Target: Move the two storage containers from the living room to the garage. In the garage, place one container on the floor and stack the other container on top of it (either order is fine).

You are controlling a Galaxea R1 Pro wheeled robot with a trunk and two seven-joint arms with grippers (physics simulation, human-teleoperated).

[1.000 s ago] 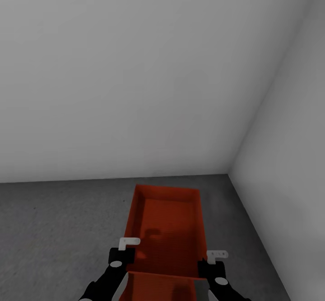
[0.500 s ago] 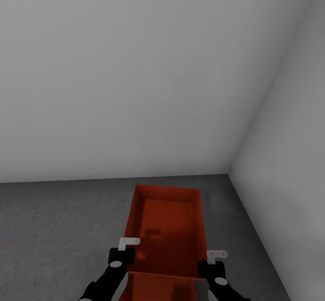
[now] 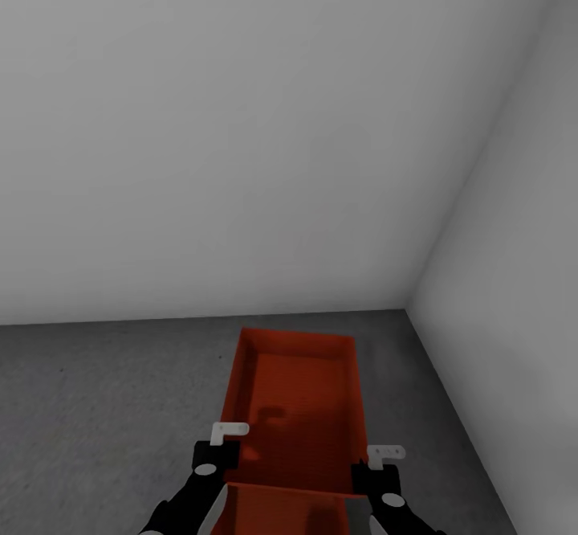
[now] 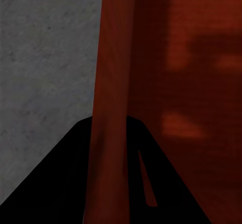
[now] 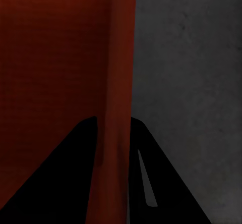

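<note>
An orange-red storage container (image 3: 297,390) is held lengthwise above the dark grey garage floor (image 3: 104,406), close to a corner of the white walls. A second orange-red container (image 3: 289,515) shows just behind its near end wall, cut off by the picture's edge; how the two rest on each other I cannot tell. My left gripper (image 3: 227,464) is shut on the first container's left wall (image 4: 108,82). My right gripper (image 3: 366,475) is shut on its right wall (image 5: 121,82). Each wrist view has the thin wall running between the dark fingers, ribbed bottom on one side and concrete on the other.
A plain white wall (image 3: 241,133) stands straight ahead and another white wall (image 3: 522,278) closes in on the right, meeting in a corner just beyond the container. Open concrete stretches to the left.
</note>
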